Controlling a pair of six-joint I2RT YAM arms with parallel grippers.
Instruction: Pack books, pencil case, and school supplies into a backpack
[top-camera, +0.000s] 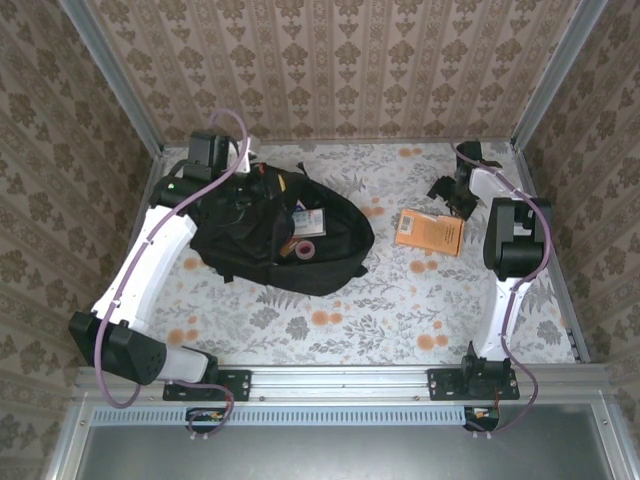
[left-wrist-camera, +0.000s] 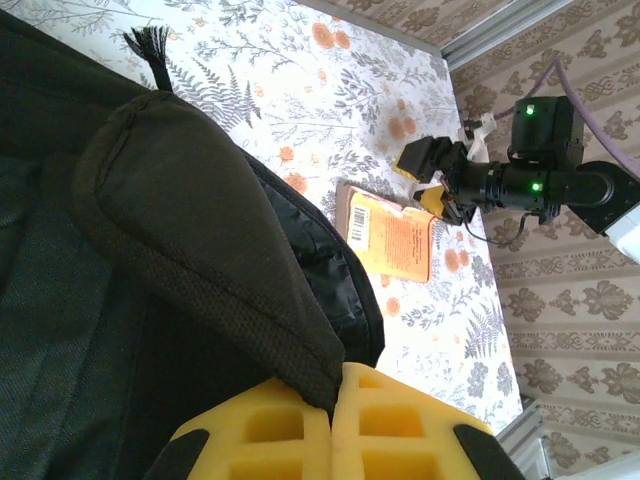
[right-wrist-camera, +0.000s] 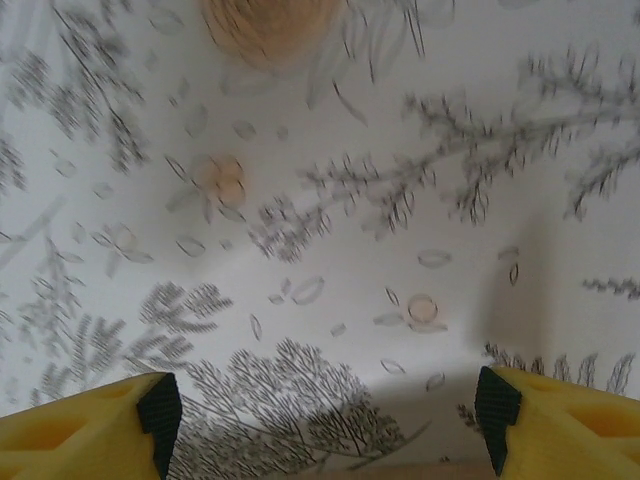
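Care seems needed in lowering the right tool (right-wrist-camera: 320, 425), its jaws spread wide and empty above bare table (top-camera: 400, 310), beside the orange book (top-camera: 430, 231) lying flat toward the far right corner, near the backpack (top-camera: 290, 245), whose fabric rim the left tool (left-wrist-camera: 332, 420) grips clenched to hold it open.

Yellow foam left fingers (left-wrist-camera: 270, 435) against a black fabric backpack (left-wrist-camera: 180, 260). Beyond them lies an orange-tan paperback (left-wrist-camera: 395, 235) with dark print, on a white worktop (left-wrist-camera: 300, 90) patterned with grey ferns and orange blossoms. Beige damask wallpaper (left-wrist-camera: 580, 300) stands behind. The right fingers (right-wrist-camera: 80, 435) are likewise yellow, black-edged.
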